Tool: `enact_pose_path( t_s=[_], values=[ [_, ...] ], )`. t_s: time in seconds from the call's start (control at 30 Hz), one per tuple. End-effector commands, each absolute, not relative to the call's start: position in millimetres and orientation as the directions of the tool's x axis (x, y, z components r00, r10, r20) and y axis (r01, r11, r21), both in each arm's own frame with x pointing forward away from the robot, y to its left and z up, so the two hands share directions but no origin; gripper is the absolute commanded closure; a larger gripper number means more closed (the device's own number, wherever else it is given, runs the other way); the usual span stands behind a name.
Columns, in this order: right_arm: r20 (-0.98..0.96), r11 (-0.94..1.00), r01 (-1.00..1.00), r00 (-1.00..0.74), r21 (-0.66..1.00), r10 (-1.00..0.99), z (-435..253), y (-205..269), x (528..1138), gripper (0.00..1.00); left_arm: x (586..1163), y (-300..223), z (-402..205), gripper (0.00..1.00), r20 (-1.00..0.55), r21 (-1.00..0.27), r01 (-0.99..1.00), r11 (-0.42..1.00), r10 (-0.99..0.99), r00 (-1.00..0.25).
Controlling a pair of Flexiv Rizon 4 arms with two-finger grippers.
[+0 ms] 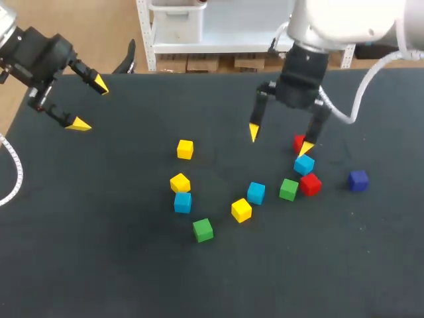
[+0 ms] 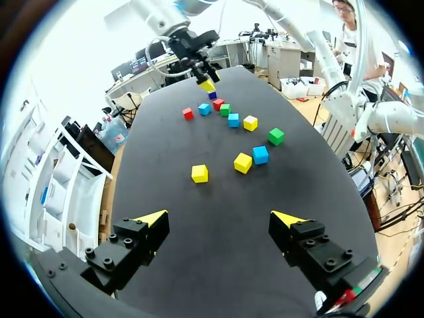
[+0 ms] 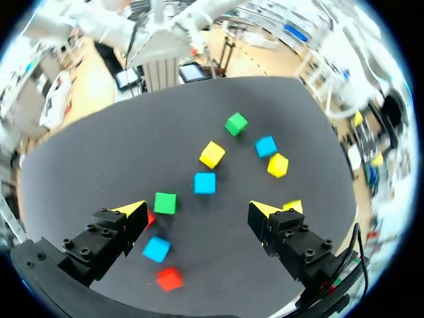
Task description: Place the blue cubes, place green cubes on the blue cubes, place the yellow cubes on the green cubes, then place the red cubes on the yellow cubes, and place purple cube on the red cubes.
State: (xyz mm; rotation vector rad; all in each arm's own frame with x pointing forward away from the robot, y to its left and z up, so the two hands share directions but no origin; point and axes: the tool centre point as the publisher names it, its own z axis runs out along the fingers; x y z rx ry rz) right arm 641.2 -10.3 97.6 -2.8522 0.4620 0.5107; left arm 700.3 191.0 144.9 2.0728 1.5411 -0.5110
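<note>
Head view of the black table [image 1: 99, 232], with eleven cubes, each resting singly on its surface.

The left gripper [image 1: 89, 104] hangs over the far left corner, its fingers spread wide and holding nothing, well apart from every cube. The right gripper [image 1: 279, 140] hangs over the right of the cluster, also spread wide and empty. Its right fingertip stands in front of the far red cube [image 1: 299, 142], partly hiding it.

Just near of that fingertip lies the right blue cube [image 1: 304, 164], and nearer still the near red cube [image 1: 310, 184], with the right green cube [image 1: 288, 189] just beside it on the left. The purple cube [image 1: 358, 180] lies alone to the right of these.

The middle blue cube [image 1: 256, 193] sits left of the right green cube, and the near yellow cube [image 1: 241, 209] is close by on its near-left. The near green cube [image 1: 203, 230] is the nearest of all.

At the left of the cluster, the left yellow cube [image 1: 179, 182] touches the left blue cube [image 1: 183, 202], which lies on its near side. The far yellow cube [image 1: 185, 149] lies apart, farther out.

In the right wrist view, the right blue cube and the far red cube lie under the gripper, between its spread fingers.
</note>
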Motion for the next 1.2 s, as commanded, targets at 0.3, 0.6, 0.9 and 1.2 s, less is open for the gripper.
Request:
enact_pose_path(
  t_s=[0.3, 0.6, 0.9, 1.2],
  values=[
    [-0.324, -0.954, -0.098, 0.946, -0.283, -0.001, 49.5, 4.4, 626.7, 0.0, 700.1, 191.4, 144.6, 0.0, -0.57, 0.173, 0.957, -0.232, 0.768, 0.29],
    [-0.355, -0.952, -0.262, 0.915, -0.156, -0.193, 38.8, 23.3, 630.9, 0.0, 700.1, 191.4, 144.6, 0.0, -0.57, 0.173, 0.957, -0.232, 0.768, 0.29],
    [-0.373, -0.934, -0.342, 0.883, -0.098, -0.284, 34.6, 29.4, 632.8, 0.0, 700.1, 191.4, 144.6, 0.0, -0.57, 0.173, 0.957, -0.232, 0.768, 0.29],
    [-0.394, -0.908, -0.416, 0.843, -0.047, -0.366, 25.0, 26.8, 630.0, 0.0, 700.1, 191.4, 144.6, 0.0, -0.57, 0.173, 0.957, -0.232, 0.768, 0.29]
  ],
)
